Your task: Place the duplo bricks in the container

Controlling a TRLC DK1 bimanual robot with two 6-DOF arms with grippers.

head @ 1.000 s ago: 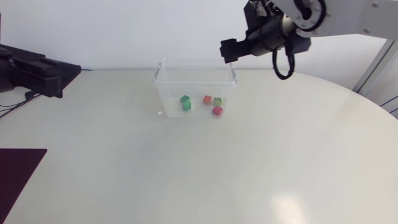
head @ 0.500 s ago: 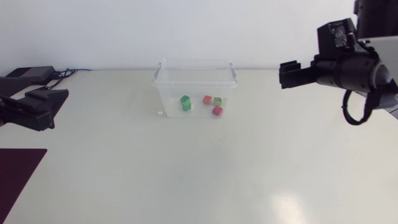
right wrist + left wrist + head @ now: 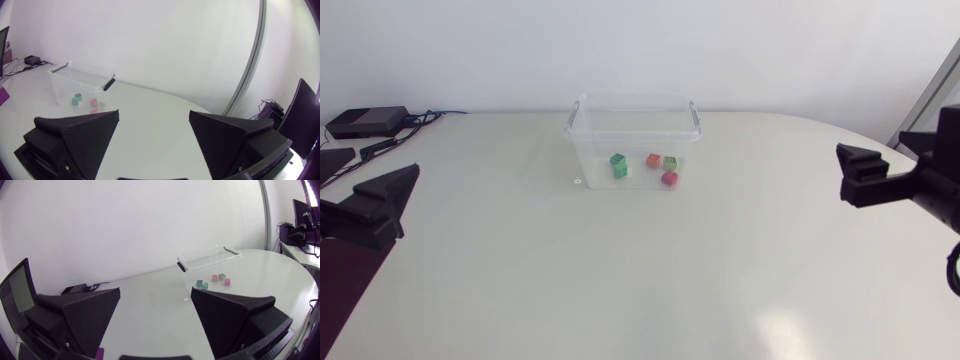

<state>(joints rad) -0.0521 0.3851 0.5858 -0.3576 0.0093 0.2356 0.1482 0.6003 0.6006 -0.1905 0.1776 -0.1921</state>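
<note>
Duplo bricks (image 3: pixel 653 160) — five counted — all lie inside the container (image 3: pixel 588 150), at upper centre of the head view. White table (image 3: pixel 620 280) fills most of that frame. The clear, open-topped container stands upright towards the table's far side. At the frame's left edge sits the left gripper (image 3: pixel 155 292), at its right edge the right gripper (image 3: pixel 154 113) — both well apart from the container, fingers spread wide, nothing held. Bricks in detail: two green at the box's left, an orange-red and an olive one to their right, a pink-red one lowest.
</note>
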